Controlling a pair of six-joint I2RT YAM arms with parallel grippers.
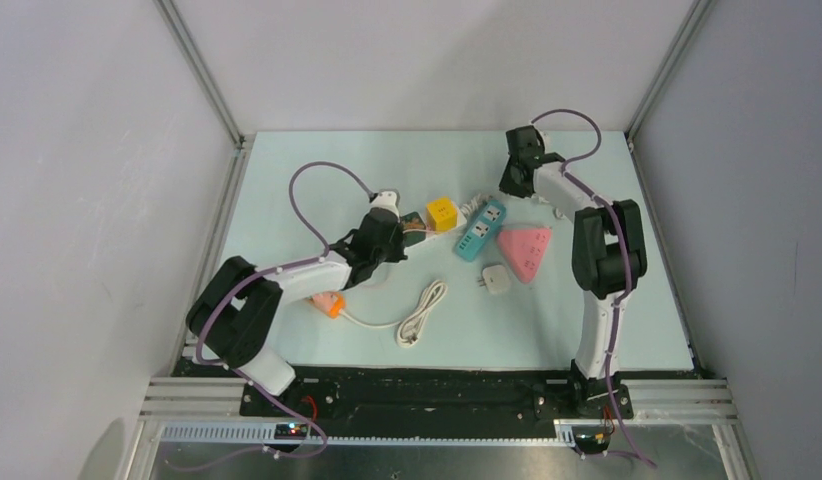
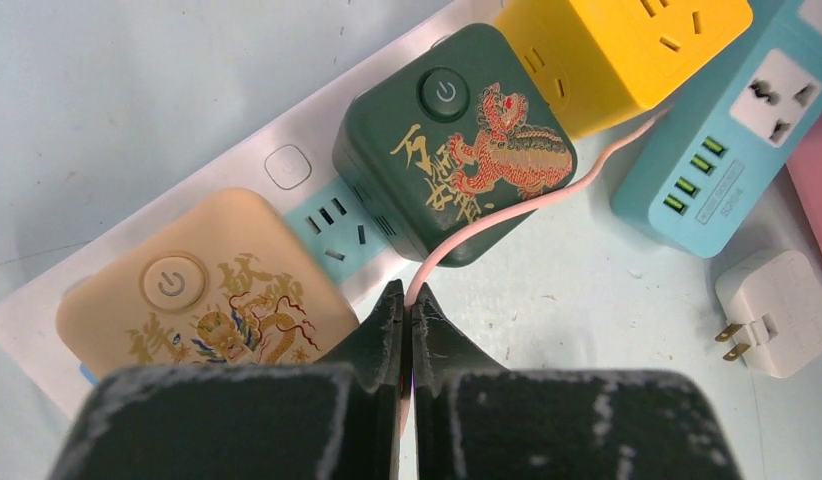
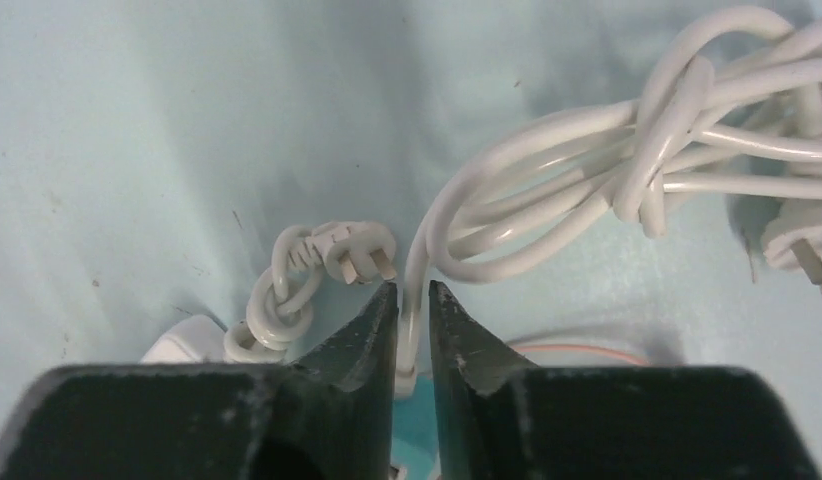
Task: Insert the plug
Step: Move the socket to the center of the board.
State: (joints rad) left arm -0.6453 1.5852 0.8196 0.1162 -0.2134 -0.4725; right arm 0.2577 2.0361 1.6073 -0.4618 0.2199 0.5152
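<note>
White cord [image 3: 419,262] is pinched between the fingers of the right gripper [image 3: 414,290], just past the far end of the blue power strip [image 1: 480,230]. A small white plug [image 3: 365,262] lies loose on the tabletop [image 1: 587,320] there, prongs bare, just beside the fingertips and not held. On the left-arm side of that strip, the left gripper [image 2: 407,300] has its fingers pressed together on a thin pink cord [image 2: 507,205] that crosses the dark green cube [image 2: 452,140]. This looks like the grasping step: both arms hold cord, not a plug body, and no plug looks on its way into a socket. Next, I judge, a plug must be gripped firmly and its prongs squared to a free socket.
</note>
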